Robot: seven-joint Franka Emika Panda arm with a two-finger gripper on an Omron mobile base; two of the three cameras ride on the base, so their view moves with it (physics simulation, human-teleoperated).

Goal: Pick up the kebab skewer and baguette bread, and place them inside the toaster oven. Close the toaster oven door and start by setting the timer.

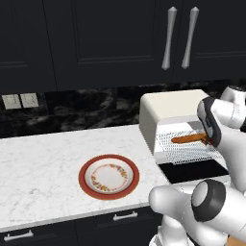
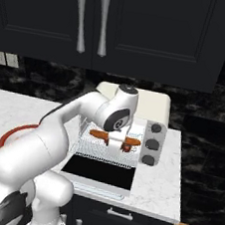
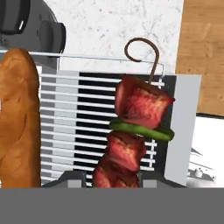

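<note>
The kebab skewer, red meat chunks with a green slice and a hooked end, rises between my fingertips; my gripper is shut on it. It hangs over the wire rack of the open toaster oven. The baguette bread lies on that rack, beside the skewer and apart from it. From the left base view the baguette bread shows inside the oven's mouth. The toaster oven door lies folded down flat. My gripper holds the kebab skewer just in front of the baguette bread.
A red-rimmed plate sits bare on the marble counter left of the oven. Grey knobs line the oven's right side. Dark cabinets hang above. The counter ends right of the oven, with wooden floor beyond.
</note>
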